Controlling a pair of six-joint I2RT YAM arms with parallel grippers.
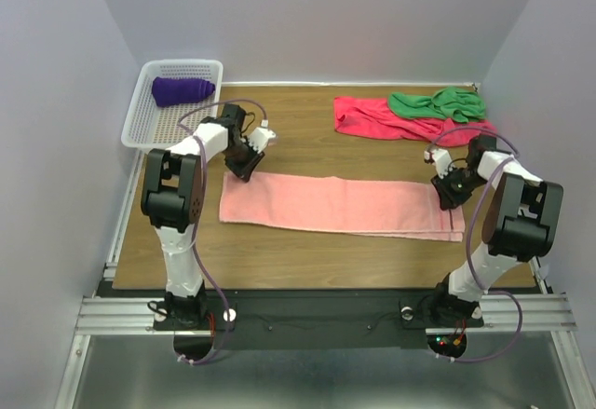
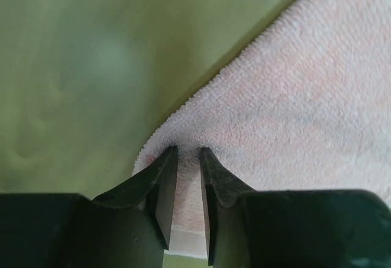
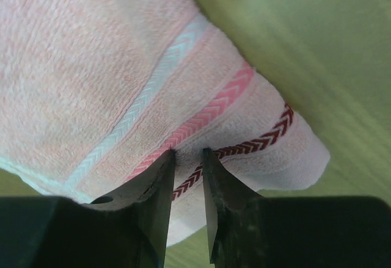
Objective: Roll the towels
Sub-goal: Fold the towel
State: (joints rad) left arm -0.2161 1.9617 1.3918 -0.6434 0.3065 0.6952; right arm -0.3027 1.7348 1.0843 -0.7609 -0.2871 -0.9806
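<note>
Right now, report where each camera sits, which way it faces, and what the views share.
Top external: high behind the robot, facing down at the table; the left arm and right arm show.
Left wrist: on the left arm, facing down past the left gripper onto a corner of the salmon-pink towel.
Right wrist: on the right arm, facing down past the right gripper onto that towel's striped end.
Shared: both wrist views show one towel, opposite ends, gripped.

salmon-pink towel [image 1: 340, 206]: flat (striped end) | crimson towel [image 1: 372, 117]: crumpled | green towel [image 1: 438, 103]: bunched, overlapping crimson | purple towel [image 1: 182, 89]: rolled
</note>
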